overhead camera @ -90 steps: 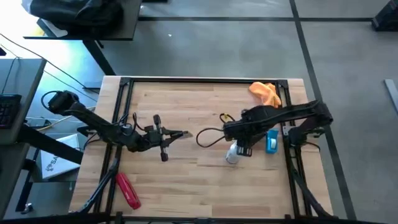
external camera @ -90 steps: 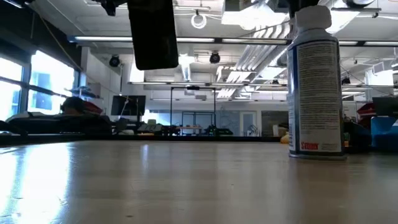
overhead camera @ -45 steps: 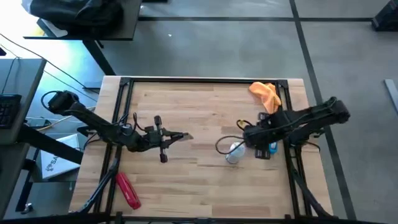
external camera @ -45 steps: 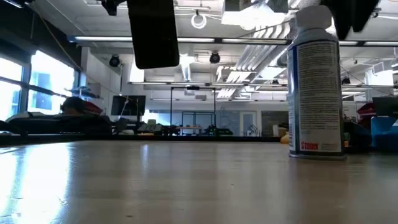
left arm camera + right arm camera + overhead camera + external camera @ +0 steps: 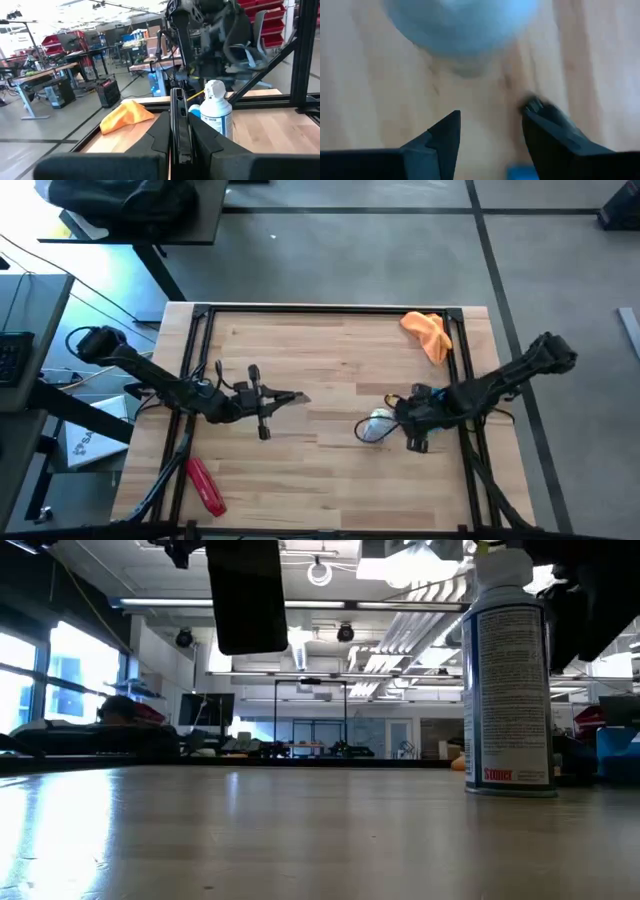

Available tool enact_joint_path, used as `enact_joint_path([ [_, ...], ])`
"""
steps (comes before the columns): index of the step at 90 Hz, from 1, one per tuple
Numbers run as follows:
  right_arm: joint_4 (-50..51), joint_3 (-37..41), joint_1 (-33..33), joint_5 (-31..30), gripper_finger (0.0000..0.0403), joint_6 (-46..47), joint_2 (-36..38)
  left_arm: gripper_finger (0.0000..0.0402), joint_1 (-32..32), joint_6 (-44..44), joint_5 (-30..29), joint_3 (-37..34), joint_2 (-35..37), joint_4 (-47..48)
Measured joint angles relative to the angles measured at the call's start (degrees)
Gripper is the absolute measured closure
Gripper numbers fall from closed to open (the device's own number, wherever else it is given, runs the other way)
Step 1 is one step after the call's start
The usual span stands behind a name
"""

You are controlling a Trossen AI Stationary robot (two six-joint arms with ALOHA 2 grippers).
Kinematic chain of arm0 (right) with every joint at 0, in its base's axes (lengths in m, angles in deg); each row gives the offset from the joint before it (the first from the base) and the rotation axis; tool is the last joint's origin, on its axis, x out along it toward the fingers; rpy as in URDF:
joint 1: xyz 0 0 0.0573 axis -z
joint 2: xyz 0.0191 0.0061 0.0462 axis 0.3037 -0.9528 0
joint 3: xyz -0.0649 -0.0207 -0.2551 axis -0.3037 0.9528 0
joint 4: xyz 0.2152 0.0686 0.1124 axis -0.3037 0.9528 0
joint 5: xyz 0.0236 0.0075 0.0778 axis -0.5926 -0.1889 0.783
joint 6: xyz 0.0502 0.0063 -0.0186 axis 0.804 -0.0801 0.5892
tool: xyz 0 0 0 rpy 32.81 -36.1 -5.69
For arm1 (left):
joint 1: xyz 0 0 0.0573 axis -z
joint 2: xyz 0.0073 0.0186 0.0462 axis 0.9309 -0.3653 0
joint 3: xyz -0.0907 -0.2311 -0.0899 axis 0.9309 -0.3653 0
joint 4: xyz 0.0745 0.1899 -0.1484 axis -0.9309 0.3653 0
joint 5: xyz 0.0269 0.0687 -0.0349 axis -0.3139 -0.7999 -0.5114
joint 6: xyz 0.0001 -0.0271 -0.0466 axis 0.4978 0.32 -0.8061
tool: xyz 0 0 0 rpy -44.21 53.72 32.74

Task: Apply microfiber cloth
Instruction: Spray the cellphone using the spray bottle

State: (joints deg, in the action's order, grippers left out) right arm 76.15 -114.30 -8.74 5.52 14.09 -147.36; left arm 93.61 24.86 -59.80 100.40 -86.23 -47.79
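**Cloth lies untouched in the far right corner while the left gripper holds a phone**

The microfiber cloth sits crumpled on the table near its far right corner, just beside the black frame rail; nothing is touching it. In the left wrist view the same orange-yellow cloth lies on the wood to the left of the white spray bottle.

The left gripper hangs over the left middle of the table, its fingers clenched on a thin black phone held edge-on between them. In the low view the phone shows as a dark slab well above the wood.

The right gripper is above the right middle of the table, just beside the spray bottle, which stands upright. Its fingers are spread apart with bare wood between them, grasping nothing; the bottle's pale top shows blurred ahead of them. The cloth is well apart from this gripper, toward the far edge.

A red tool lies near the front left corner.
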Motion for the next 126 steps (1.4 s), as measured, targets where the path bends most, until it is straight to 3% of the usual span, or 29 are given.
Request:
enact_joint_path([
  [36,-20.1,6.0,-1.1,-6.6,0.0222,-2.1,-0.1,0.0385,-0.8,-0.8,-0.2,0.0,-0.3,0.8],
  [63,-25.5,6.0,-1.1,-9.4,0.0222,-3.5,-1.6,0.0385,-0.8,-0.8,-0.1,0.0,-0.5,0.8],
  [83,-32.9,6.0,-1.1,-6.7,0.0222,-4.3,-6.6,0.0385,-0.8,-1.0,-0.1,0.0,-0.5,0.6],
  [106,-39.9,5.9,-1.1,-5.0,0.0222,-4.0,-7.2,0.0385,-0.8,-1.3,-0.1,0.0,-0.5,0.5],
  [117,-37.6,3.2,-0.9,-1.3,0.0222,-2.6,-7.1,0.0385,-0.8,-1.3,-0.1,0.0,-0.5,0.5],
  [126,-29.5,-1.6,-0.9,0.2,0.0222,-2.7,-6.7,0.0385,-0.8,-1.6,-0.1,0.0,-0.5,0.5],
])
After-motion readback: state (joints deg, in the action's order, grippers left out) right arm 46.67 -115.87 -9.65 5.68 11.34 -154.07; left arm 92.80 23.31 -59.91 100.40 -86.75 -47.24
